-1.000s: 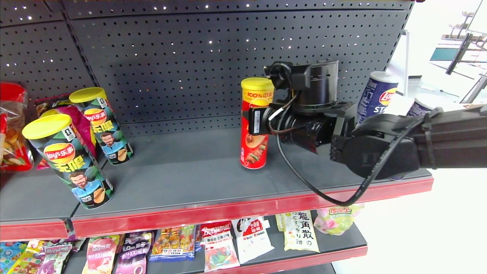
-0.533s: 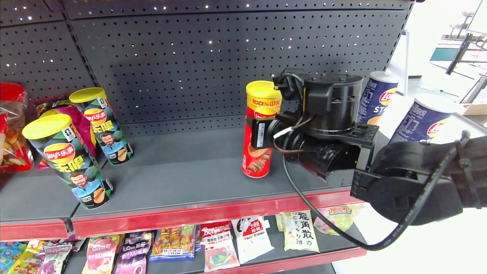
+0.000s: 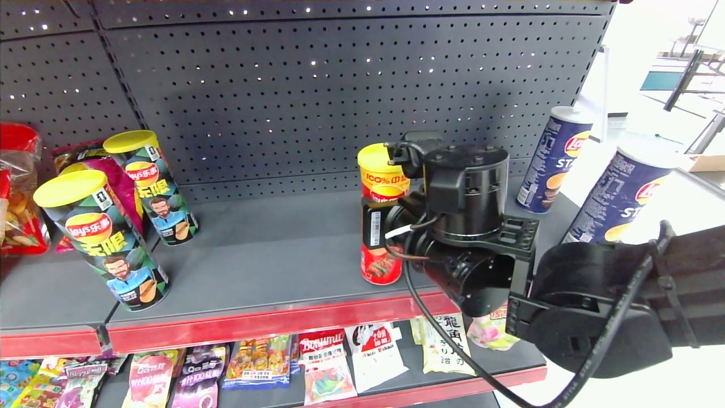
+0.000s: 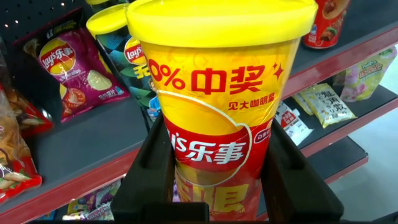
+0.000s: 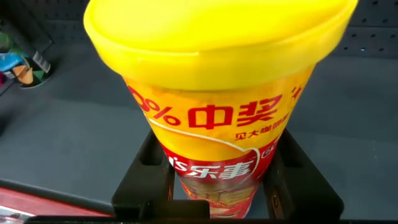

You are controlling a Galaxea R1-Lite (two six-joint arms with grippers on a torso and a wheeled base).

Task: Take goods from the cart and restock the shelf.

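Right gripper (image 5: 219, 186) of mine is clamped on a tall red can (image 3: 384, 181), one finger pressing each side of its middle. Its lid is bright yellow, a yellow band with red print runs beneath the lid, and the lower body is red with a food picture. It stands upright near the red front lip of the shelf (image 3: 272, 255), right of centre; whether its base touches the board I cannot tell. My left gripper (image 4: 214, 180) is closed on a second can (image 4: 217, 93) of the same yellow-lidded kind, held upright out in front of the shelving.

At the left of the shelf I count two green-and-black cans with yellow lids, a near green can (image 3: 107, 238) and a far green can (image 3: 153, 187), with a purple chip bag (image 3: 116, 181) between them. At the right are two dark blue cans with white lids: a far blue can (image 3: 558, 158) by the pegboard (image 3: 283, 102) and a near blue can (image 3: 620, 192), its base hidden by my arm. Below, the lower shelf (image 3: 430, 391) holds a row of flat snack packets (image 3: 340, 362).
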